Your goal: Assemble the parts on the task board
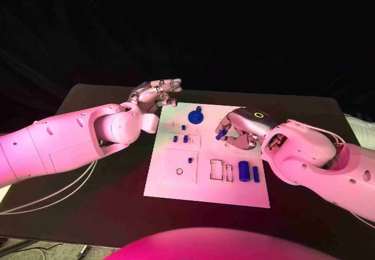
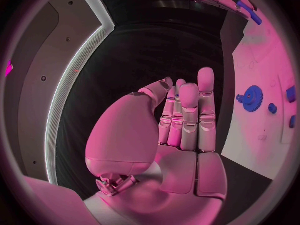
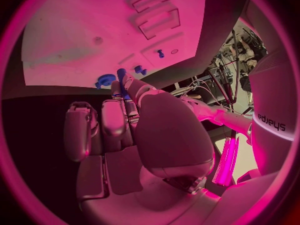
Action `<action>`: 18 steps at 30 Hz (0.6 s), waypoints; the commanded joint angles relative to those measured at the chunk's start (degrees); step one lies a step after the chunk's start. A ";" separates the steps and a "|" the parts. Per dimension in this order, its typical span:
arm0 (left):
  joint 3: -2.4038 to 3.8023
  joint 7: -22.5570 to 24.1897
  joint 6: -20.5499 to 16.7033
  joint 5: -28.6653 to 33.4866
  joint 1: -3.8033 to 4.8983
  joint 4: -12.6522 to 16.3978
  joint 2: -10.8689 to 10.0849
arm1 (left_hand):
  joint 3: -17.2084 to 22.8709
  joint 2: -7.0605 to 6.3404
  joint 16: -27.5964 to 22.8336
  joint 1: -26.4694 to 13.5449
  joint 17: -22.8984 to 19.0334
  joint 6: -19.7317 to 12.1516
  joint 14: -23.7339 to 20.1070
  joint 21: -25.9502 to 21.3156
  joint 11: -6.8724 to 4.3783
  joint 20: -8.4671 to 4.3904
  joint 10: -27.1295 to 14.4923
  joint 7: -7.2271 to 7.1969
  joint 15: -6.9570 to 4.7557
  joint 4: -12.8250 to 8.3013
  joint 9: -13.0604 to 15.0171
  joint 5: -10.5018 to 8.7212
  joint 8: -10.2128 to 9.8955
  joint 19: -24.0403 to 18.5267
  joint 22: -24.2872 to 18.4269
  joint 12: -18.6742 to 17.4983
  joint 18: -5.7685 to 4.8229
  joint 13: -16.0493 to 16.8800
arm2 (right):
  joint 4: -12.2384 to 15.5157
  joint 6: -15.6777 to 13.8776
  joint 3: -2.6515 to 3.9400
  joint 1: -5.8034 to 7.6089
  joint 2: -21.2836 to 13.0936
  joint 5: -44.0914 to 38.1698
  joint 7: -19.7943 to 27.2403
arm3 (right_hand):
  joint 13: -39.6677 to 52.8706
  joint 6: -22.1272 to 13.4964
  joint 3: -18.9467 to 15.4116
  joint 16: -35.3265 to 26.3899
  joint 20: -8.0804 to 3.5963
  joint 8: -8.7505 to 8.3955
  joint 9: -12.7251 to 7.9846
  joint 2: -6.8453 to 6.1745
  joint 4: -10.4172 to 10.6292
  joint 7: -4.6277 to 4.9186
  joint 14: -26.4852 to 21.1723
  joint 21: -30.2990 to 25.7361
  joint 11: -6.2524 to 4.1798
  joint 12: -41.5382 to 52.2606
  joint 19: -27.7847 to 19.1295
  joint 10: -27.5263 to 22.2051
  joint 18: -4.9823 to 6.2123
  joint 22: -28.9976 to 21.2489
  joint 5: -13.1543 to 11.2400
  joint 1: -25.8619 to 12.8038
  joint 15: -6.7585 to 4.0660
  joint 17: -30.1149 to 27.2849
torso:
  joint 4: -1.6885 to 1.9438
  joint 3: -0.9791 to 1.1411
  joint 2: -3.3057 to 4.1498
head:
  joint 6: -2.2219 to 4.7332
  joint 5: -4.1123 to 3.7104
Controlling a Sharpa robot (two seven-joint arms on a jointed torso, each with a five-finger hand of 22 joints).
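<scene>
- The right robot hand (image 1: 237, 129) hovers above the task board (image 1: 168, 179), pinching a small blue peg (image 1: 222, 134) between thumb and fingertip.
- The left robot hand (image 1: 159, 92) is off the board's far left corner, over the black bench (image 1: 94, 211), empty, fingers straight and close together.
- A blue gear (image 1: 195, 116) sits near the board's far edge.
- Two blue cylinders (image 1: 249, 171) lie side by side near the board's right edge, next to rectangular slots (image 1: 220, 170).

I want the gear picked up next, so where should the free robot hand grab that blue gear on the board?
Grip the blue gear by its toothed rim, coming from above: it lies flat on the white board, so its sides offer little. The open left robot hand hovers nearest.
</scene>
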 commanded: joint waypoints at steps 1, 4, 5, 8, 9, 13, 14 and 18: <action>0.04 0.18 1.16 -0.36 0.00 0.04 0.26 | -0.06 0.30 -0.32 0.19 -0.05 -0.39 -0.37 -0.36 0.15 0.11 -0.39 0.00 -0.09 -0.30 -0.06 -0.02 -0.01 -0.49 -0.05 0.36 0.90 0.09 | 0.99 -0.08 -0.22 -0.22 1.67 1.39 0.42 | 0.09 0.20 0.49 0.24 -0.11 -0.09 0.03 0.22 0.00 0.18 1.63 0.30 -1.81 -0.41 0.45 2.35 -0.38 0.05 0.15 0.72 -0.48 0.08 | -0.03 -0.03 -0.05 | -0.14 0.43; 0.04 0.17 1.26 -0.38 0.00 0.02 0.46 | -0.04 0.39 -0.27 0.28 0.00 -0.43 -0.38 -0.39 0.15 0.12 -0.48 0.01 -0.08 -0.38 -0.05 0.00 0.02 -0.49 -0.06 0.47 0.91 0.13 | 1.25 0.46 -0.95 -0.87 3.87 1.48 1.05 | 0.09 0.11 0.79 0.24 -0.09 -0.18 0.02 0.23 -0.17 0.26 1.60 0.29 -1.74 -0.62 0.41 2.31 -0.37 0.02 0.17 0.66 -0.44 0.04 | 0.07 -0.04 -0.10 | -0.19 0.57; 0.04 0.16 1.29 -0.40 -0.01 0.01 0.52 | -0.04 0.39 -0.27 0.28 0.00 -0.43 -0.38 -0.39 0.15 0.12 -0.48 0.01 -0.08 -0.38 -0.05 0.00 0.02 -0.49 -0.06 0.47 0.91 0.13 | 1.26 0.57 -1.23 -1.18 4.63 1.39 1.27 | 0.09 0.06 0.93 0.23 -0.08 -0.23 0.01 0.24 -0.26 0.29 1.59 0.27 -1.71 -0.72 0.39 2.28 -0.36 0.00 0.18 0.64 -0.42 0.01 | 0.13 -0.05 -0.08 | -0.20 0.70; 0.04 0.11 1.34 -0.43 -0.01 -0.02 0.62 | -0.04 0.39 -0.27 0.28 0.00 -0.43 -0.38 -0.39 0.15 0.12 -0.48 0.01 -0.08 -0.38 -0.05 0.00 0.02 -0.49 -0.06 0.47 0.91 0.13 | 0.99 0.72 -1.95 -2.15 6.84 0.87 1.90 | 0.10 -0.02 1.15 0.26 -0.06 -0.31 0.00 0.25 -0.41 0.34 1.57 0.28 -1.66 -0.86 0.37 2.26 -0.36 0.00 0.20 0.60 -0.39 0.02 | 0.20 -0.08 -0.10 | -0.32 1.01; 0.04 0.10 1.33 -0.44 -0.01 -0.03 0.64 | -0.04 0.39 -0.27 0.28 0.00 -0.43 -0.38 -0.39 0.15 0.12 -0.48 0.01 -0.08 -0.38 -0.05 0.00 0.02 -0.49 -0.06 0.47 0.91 0.13 | 0.82 0.75 -2.17 -2.52 7.63 0.68 2.12 | 0.10 -0.05 1.25 0.25 -0.05 -0.35 0.00 0.25 -0.48 0.36 1.56 0.27 -1.64 -0.93 0.35 2.25 -0.35 -0.01 0.20 0.58 -0.37 0.00 | 0.14 -0.05 -0.05 | -0.30 1.09; 0.04 0.07 1.37 -0.45 -0.01 -0.04 0.80 | -0.04 0.39 -0.27 0.28 0.00 -0.43 -0.38 -0.39 0.15 0.12 -0.48 0.01 -0.08 -0.38 -0.05 0.00 0.02 -0.49 -0.06 0.47 0.91 0.13 | -0.13 0.83 -2.95 -3.95 10.47 -0.01 2.98 | 0.10 -0.18 1.62 0.26 0.00 -0.47 -0.01 0.25 -0.72 0.45 1.53 0.25 -1.56 -1.19 0.29 2.16 -0.34 -0.05 0.23 0.48 -0.31 -0.03 | 0.12 -0.10 -0.01 | -0.26 1.18; 0.04 0.07 1.38 -0.46 -0.01 -0.04 0.82 | -0.04 0.39 -0.27 0.28 0.00 -0.43 -0.38 -0.39 0.15 0.12 -0.48 0.01 -0.08 -0.38 -0.05 0.00 0.02 -0.49 -0.06 0.47 0.91 0.13 | -0.24 0.84 -3.00 -4.09 10.70 -0.06 3.06 | 0.10 -0.18 1.62 0.26 0.00 -0.47 -0.01 0.25 -0.72 0.45 1.53 0.25 -1.56 -1.19 0.29 2.16 -0.34 -0.05 0.23 0.48 -0.31 -0.03 | 0.15 -0.12 -0.01 | -0.24 1.21; 0.04 0.04 1.47 -0.52 -0.01 -0.05 0.97 | -0.04 0.39 -0.27 0.28 0.00 -0.43 -0.38 -0.39 0.15 0.12 -0.48 0.01 -0.08 -0.38 -0.05 0.00 0.02 -0.49 -0.06 0.47 0.91 0.13 | -1.59 1.15 -3.41 -5.11 12.58 0.07 3.55 | 0.11 -0.23 1.80 0.26 0.02 -0.53 -0.02 0.25 -0.85 0.49 1.51 0.25 -1.52 -1.32 0.28 2.12 -0.34 -0.04 0.25 0.42 -0.28 -0.05 | 0.10 -0.06 0.04 | -0.39 1.52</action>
